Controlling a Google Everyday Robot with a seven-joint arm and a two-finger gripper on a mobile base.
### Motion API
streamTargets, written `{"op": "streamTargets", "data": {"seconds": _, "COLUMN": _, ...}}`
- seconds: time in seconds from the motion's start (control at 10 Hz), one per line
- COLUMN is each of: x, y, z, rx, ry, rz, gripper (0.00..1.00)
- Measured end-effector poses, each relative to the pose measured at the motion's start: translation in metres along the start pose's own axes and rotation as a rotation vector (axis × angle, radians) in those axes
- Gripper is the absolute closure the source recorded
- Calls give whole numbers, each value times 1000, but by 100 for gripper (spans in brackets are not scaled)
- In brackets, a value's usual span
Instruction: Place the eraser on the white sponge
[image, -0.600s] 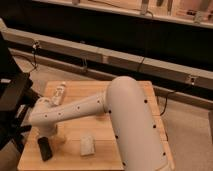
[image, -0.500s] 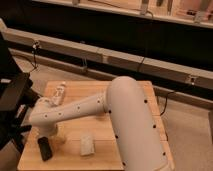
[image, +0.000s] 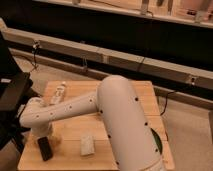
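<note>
The arm (image: 80, 107) is stretched leftward over the surface (image: 137, 95). The hand (image: 42, 136) is lowered directly over the eraser (image: 45, 148) near the front-left corner; it is open and holds nothing. The white sponge (image: 87, 145) lies apart, rightward.

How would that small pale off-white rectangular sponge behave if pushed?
Lying flat on the wooden table, the sponge would probably slide, not roll. Its soft edges suggest it squashes easily. The gripper is at the small black eraser block, apart from the sponge.
</note>
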Motion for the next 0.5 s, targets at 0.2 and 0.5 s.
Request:
{"op": "streamTargets", "data": {"seconds": 0.2, "x": -3, "y": -9, "z": 1, "rx": -35, "ry": -15, "rz": -39, "gripper": 20}}
{"op": "streamTargets", "data": {"seconds": 0.5, "x": -9, "y": -18, "z": 6, "rx": -91, "ry": -66, "rz": -113, "gripper": 32}}
